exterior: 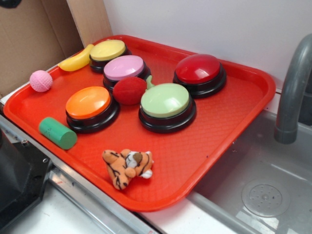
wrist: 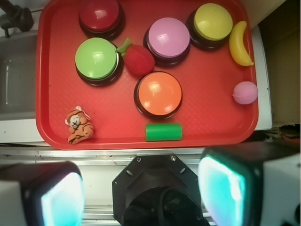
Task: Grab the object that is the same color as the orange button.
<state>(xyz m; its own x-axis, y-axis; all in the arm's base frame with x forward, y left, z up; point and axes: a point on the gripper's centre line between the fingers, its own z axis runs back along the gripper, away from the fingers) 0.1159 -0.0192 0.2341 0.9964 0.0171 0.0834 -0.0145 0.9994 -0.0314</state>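
The object, a small orange plush tiger (exterior: 127, 167) with black stripes, lies on its side near the front edge of the red tray (exterior: 195, 141). In the wrist view the tiger (wrist: 79, 125) sits at the tray's lower left corner. The orange button (exterior: 89, 105) stands left of centre on the tray, and in the wrist view this button (wrist: 159, 94) is in the middle. My gripper (wrist: 141, 190) hangs high above the table's near edge, off the tray. It is open, with its fingers (wrist: 61, 197) wide apart and nothing between them. The exterior view does not show the gripper.
A green cylinder (exterior: 58, 132) lies beside the orange button. Light green (exterior: 166, 103), red (exterior: 200, 72), pink (exterior: 125, 69) and yellow (exterior: 107, 52) buttons, a red fuzzy ball (exterior: 129, 90), a banana (exterior: 77, 60) and a pink ball (exterior: 41, 81) share the tray. A sink (exterior: 263, 195) and faucet (exterior: 292, 92) lie right.
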